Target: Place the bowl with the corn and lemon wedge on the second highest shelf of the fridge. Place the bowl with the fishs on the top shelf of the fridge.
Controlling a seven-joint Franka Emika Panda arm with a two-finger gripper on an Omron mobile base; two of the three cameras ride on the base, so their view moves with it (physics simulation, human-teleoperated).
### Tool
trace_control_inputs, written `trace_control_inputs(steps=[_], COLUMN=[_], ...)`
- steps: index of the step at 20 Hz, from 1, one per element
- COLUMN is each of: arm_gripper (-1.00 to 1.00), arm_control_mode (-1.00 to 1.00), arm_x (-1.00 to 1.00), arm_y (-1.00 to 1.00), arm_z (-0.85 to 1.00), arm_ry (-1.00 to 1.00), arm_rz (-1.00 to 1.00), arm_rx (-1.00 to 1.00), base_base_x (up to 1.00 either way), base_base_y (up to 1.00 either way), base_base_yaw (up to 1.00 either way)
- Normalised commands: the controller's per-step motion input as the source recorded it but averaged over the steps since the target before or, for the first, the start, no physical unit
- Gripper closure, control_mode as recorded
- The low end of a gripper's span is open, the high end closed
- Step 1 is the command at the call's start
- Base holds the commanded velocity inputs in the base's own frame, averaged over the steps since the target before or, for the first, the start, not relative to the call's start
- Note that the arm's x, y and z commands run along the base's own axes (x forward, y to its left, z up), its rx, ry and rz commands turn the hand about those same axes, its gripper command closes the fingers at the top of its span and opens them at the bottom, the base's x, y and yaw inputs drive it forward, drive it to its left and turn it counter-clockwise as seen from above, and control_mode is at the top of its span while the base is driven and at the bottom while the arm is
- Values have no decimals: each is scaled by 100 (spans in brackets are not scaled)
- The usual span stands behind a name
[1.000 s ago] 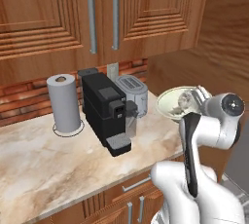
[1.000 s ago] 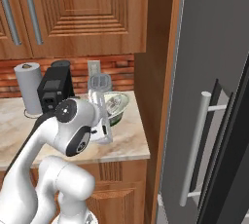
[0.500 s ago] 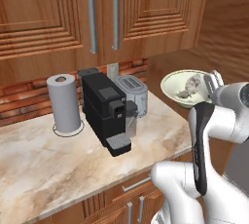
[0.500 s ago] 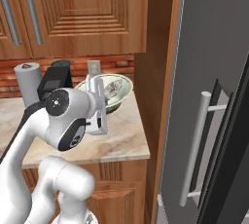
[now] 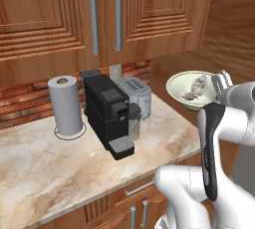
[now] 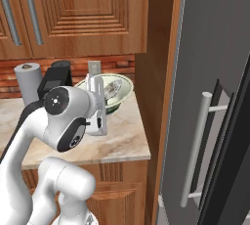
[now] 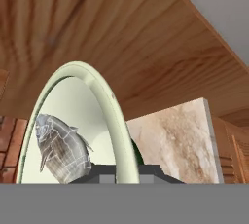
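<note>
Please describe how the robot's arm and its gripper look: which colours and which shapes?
The arm is glossy white with rounded, bulging segments and a dark strip along one link. A big round joint cap has a grey disc in its middle. The gripper is a white flat block with small grey fingers.

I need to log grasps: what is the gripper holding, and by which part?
The gripper is shut on the fish bowl, pinching its rim, above the counter.
</note>
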Motion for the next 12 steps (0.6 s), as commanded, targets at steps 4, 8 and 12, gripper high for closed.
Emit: trace_control_inputs(steps=[4, 8, 12], arm_gripper=[100, 100, 100], arm_control_mode=[-100, 100, 100], arm_x=[-11, 0, 0], arm_y=[0, 0, 0], arm_z=[0, 0, 0], arm_ry=[-9, 0, 0], arm_rz=[0, 0, 0], arm_rx=[0, 0, 0], base_base_x=[0, -6, -75], base_base_y=[0, 0, 0], base_base_yaw=[0, 0, 0])
